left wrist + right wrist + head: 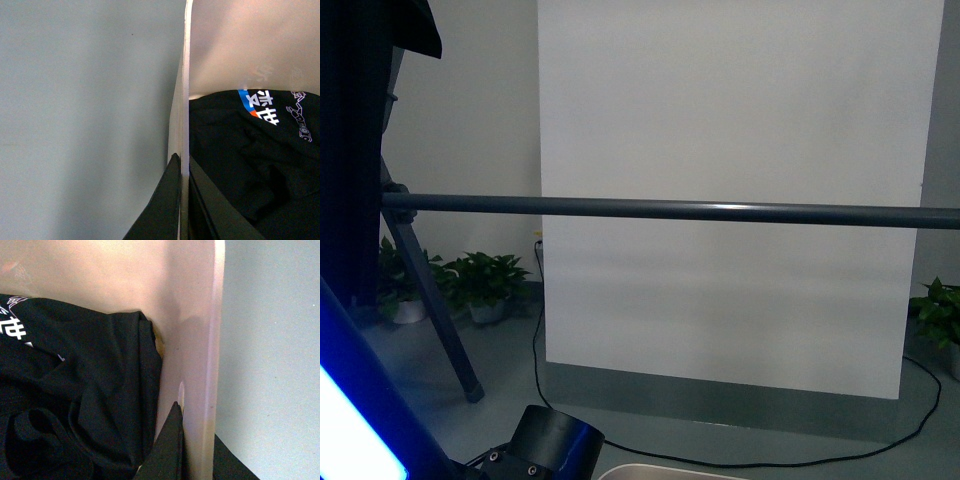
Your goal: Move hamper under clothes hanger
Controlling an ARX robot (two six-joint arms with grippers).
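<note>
The clothes hanger's long dark-grey bar runs across the front view, with a slanted leg at the left and dark cloth hanging at the far left. The beige hamper shows only as a strip of rim at the bottom edge, nearer than the bar. My left gripper is shut on the hamper's rim, one finger on each side of the wall. My right gripper is shut on the opposite wall in the same way. A black printed T-shirt lies inside the hamper; it also shows in the right wrist view.
A white roll-up screen panel stands behind the bar. Potted plants sit on the floor at the left and one at the right. A black cable trails over the grey floor. My left arm shows at the bottom left.
</note>
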